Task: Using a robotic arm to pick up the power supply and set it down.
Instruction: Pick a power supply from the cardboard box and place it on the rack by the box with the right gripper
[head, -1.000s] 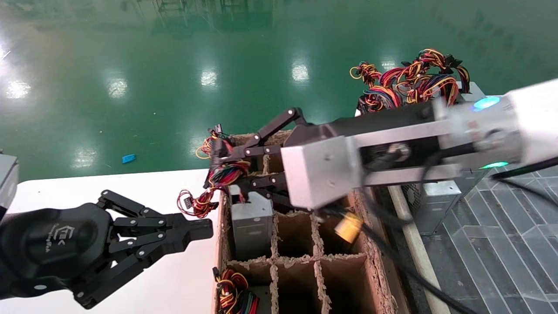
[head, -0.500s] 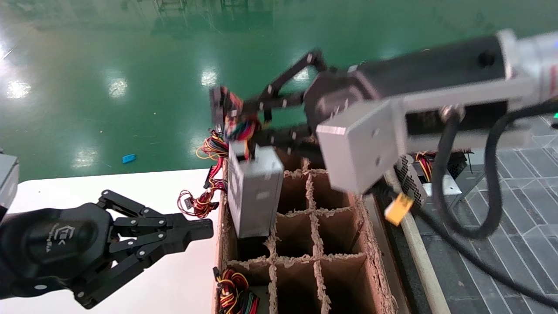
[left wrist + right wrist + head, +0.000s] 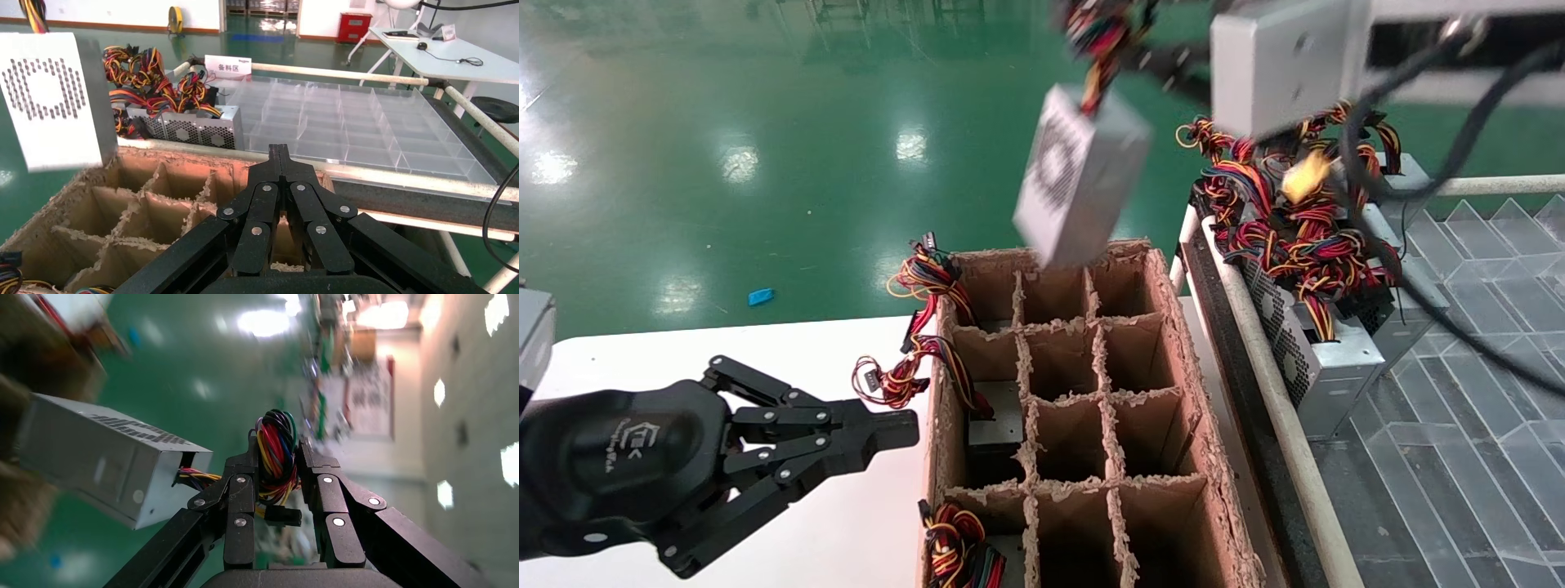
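Observation:
The power supply (image 3: 1079, 180), a grey metal box with a perforated vent, hangs tilted in the air above the far end of the cardboard divider box (image 3: 1197, 392). It dangles by its bundle of coloured wires (image 3: 275, 447). My right gripper (image 3: 276, 456) is shut on that bundle, with the box (image 3: 104, 456) off to one side of the fingers. In the head view the right arm's silver wrist block (image 3: 1279, 61), black finger links and cables show, at the top edge. The left wrist view has the box (image 3: 49, 101) floating over the cardboard cells. My left gripper (image 3: 903, 429) rests shut over the white table (image 3: 764, 351).
One cell holds another grey unit (image 3: 997, 416), and wires (image 3: 956, 539) fill a near cell. More power supplies (image 3: 1303, 351) with tangled wires (image 3: 1295, 212) sit to the right. Beside them lies a clear divided tray (image 3: 343, 122). Green floor lies beyond.
My right arm has risen and swung back to the right, pulling the power supply up out of its cardboard cell into the air. The left arm has not moved.

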